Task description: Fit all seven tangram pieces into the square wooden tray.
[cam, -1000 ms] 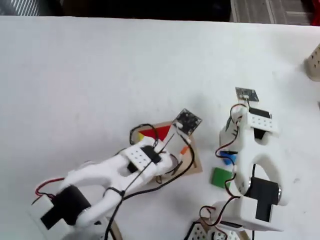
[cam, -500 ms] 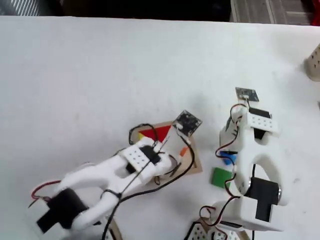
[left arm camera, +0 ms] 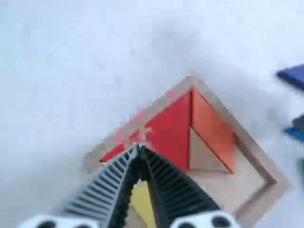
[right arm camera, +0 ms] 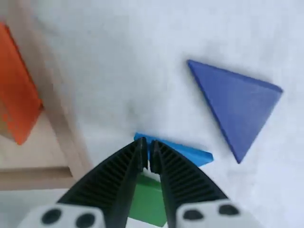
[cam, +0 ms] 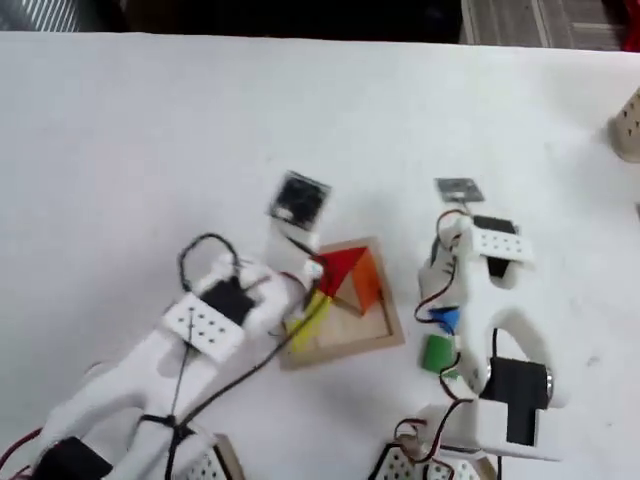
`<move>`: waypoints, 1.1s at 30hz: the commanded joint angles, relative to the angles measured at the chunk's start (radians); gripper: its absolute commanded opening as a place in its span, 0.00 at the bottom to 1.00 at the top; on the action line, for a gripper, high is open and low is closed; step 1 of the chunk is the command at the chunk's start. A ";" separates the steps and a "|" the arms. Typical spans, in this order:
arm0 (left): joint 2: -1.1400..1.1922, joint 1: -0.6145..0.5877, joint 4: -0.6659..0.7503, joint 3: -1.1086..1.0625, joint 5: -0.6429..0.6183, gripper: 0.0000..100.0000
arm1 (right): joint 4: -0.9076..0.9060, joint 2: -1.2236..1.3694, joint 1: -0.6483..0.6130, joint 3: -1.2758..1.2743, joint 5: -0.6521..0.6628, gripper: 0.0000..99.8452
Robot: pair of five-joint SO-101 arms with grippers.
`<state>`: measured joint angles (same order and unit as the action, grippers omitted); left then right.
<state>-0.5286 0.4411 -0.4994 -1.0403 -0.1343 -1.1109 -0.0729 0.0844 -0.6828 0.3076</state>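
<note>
The square wooden tray (cam: 392, 330) lies on the white table (cam: 150, 140) between the two arms, toward the near edge. It is turned a little, so one corner points to the far side. Four pieces lie inside it, one of them a small wood-coloured triangle. A red triangle (left arm camera: 173, 126) fills the far part, and an orange piece (left arm camera: 213, 128) sits just right of it, edge to edge. A yellow piece (cam: 306, 314) lies along the left side. The near right part of the tray floor is bare wood.

The left gripper (left arm camera: 140, 151) hangs over the left side of the tray, above the line where red meets yellow. Its jaws are clenched tip to tip and grasp nothing (a strip of yellow shows through the gap farther back along them).

The right gripper (right arm camera: 148, 145) is outside the tray, to its right. Its jaws are drawn together to a thin slit with nothing between them, and the tips are just over the edge of a light blue piece (right arm camera: 187, 151). I cannot tell whether they touch it. A green piece (right arm camera: 149, 206) lies just beside the light blue one, on its near side. A dark blue triangle (right arm camera: 237, 102) lies flat on the table close by, apart from both. All three of these pieces are on the table, right of the tray.

A pale block (cam: 628, 125) with rows of holes stands at the far right edge of the table, well apart from the tray.
</note>
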 commanded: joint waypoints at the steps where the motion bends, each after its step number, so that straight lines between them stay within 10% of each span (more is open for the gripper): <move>1: 0.019 -0.110 0.100 0.012 -0.043 0.02 | -0.015 -0.101 -0.047 -0.041 0.023 0.02; 13: 0.390 -0.260 0.140 0.245 -0.141 0.02 | 0.021 -0.303 -0.334 -0.201 -0.097 0.13; 33: 0.392 -0.265 0.110 0.250 -0.140 0.02 | 0.041 -0.131 -0.331 -0.173 -0.121 0.02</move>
<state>-0.1343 0.1849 -0.3844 -0.8470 -0.2677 -1.0203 -0.1956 -0.2440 -0.8792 0.2094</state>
